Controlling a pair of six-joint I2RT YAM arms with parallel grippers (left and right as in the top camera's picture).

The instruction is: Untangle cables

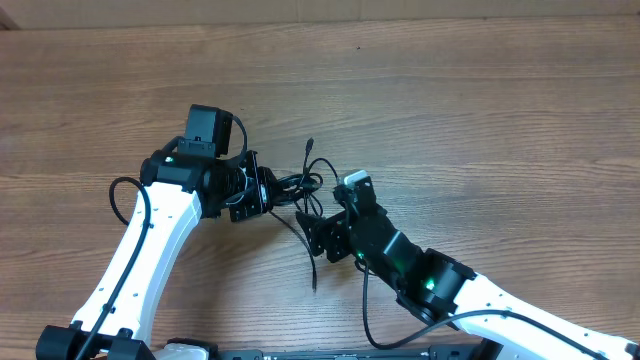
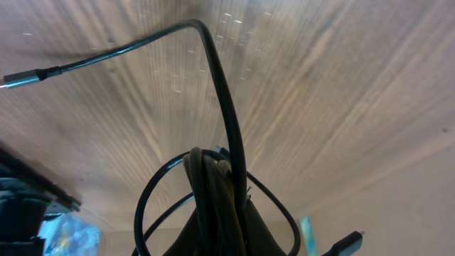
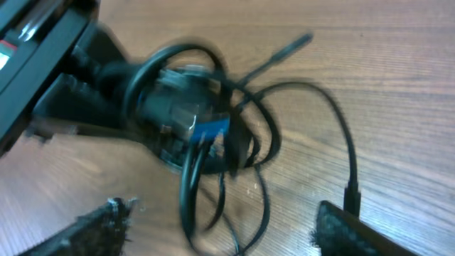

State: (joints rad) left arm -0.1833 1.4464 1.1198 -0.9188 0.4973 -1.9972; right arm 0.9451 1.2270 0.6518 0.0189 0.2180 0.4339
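Wood table with cables knotted together, pinched tight in left gripper, right gripper spread wide just beside the cables, untangling barely started, every loop left to free.

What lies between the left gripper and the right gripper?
The tangled cables lie there, a bundle of loops pinched by the left gripper and just ahead of the open right gripper. The overhead view shows it best.
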